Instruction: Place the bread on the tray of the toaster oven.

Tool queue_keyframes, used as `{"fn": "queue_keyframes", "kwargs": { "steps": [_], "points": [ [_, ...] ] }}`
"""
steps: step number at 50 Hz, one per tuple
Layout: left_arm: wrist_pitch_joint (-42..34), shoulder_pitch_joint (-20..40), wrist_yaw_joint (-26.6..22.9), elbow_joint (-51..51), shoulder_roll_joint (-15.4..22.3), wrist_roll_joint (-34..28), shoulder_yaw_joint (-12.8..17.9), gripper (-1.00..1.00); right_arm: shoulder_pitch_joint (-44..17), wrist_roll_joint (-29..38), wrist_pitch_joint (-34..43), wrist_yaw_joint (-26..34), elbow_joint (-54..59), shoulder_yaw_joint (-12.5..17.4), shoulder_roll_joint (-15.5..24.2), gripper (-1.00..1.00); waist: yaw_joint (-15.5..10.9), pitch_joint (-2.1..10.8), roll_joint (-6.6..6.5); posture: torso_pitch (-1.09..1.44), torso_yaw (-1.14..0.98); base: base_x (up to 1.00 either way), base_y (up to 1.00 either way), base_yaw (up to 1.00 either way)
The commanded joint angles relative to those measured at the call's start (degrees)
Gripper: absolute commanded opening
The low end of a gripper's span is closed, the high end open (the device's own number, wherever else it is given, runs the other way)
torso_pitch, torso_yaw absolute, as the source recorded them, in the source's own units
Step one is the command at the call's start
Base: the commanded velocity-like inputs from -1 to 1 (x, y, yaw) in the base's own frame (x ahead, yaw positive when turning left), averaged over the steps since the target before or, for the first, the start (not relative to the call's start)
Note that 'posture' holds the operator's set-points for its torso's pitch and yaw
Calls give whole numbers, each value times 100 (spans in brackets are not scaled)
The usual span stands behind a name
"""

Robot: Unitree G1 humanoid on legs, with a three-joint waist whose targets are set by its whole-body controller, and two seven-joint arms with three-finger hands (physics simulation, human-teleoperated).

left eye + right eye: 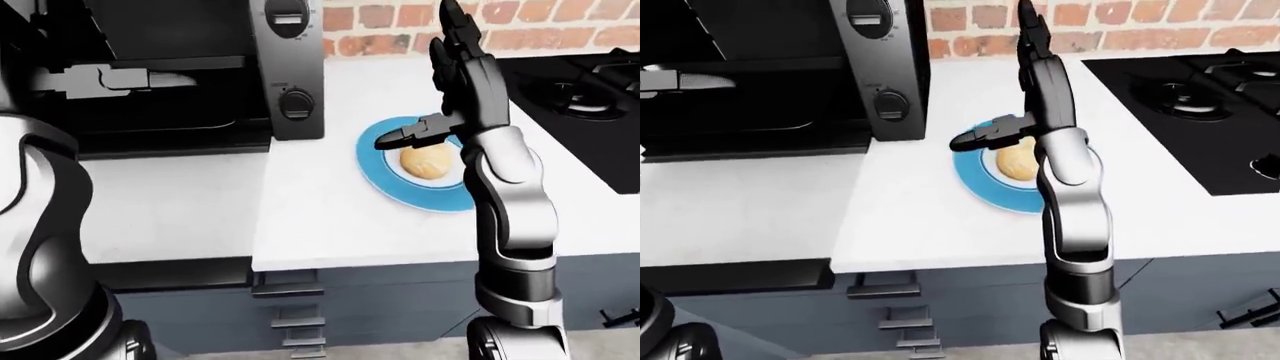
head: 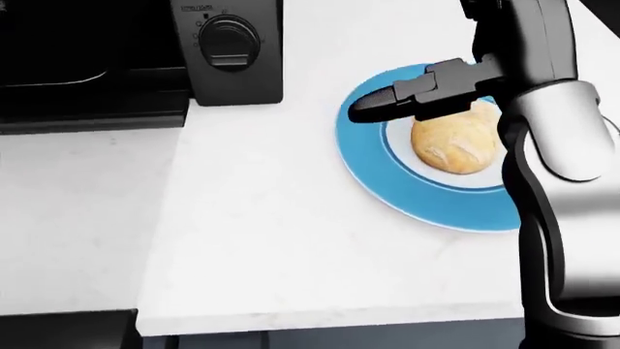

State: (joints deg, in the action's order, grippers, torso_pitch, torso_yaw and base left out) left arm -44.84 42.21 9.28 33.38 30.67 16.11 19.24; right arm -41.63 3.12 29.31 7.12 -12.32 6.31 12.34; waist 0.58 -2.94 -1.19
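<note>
The reach for the bread [image 2: 457,147] is not under way: it lies ungrasped on the blue plate [image 2: 360,156], right of the toaster oven [image 1: 200,75]. The right hand [image 1: 455,90] is held upright in front of it, apparently not touching. Lowering and closing are for later.

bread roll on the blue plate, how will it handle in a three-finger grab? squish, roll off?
The bread looks domed and smooth-crusted, so it may roll or slip from a loose pinch. Probably light for its size. The glossy plate could let it slide if the open right hand nudges it.
</note>
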Motion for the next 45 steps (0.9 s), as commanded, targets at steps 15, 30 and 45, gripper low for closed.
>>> {"fn": "queue_keyframes", "kwargs": {
  "steps": [15,30,45],
  "points": [
    [198,167,22,-17,-1,-158,-5,100,-143,-17,-291,-64,-147,34,50,100,-129,175,15,0,0,0,0,18],
    [185,142,39,17,58,-118,47,100,-170,67,-165,-33,-214,49,77,100,-56,145,92,0,0,0,16,0],
    [203,168,19,-11,12,-232,7,100,-156,-106,-190,-159,-296,99,85,100,19,-37,-105,0,0,0,14,0]
  ]
}}
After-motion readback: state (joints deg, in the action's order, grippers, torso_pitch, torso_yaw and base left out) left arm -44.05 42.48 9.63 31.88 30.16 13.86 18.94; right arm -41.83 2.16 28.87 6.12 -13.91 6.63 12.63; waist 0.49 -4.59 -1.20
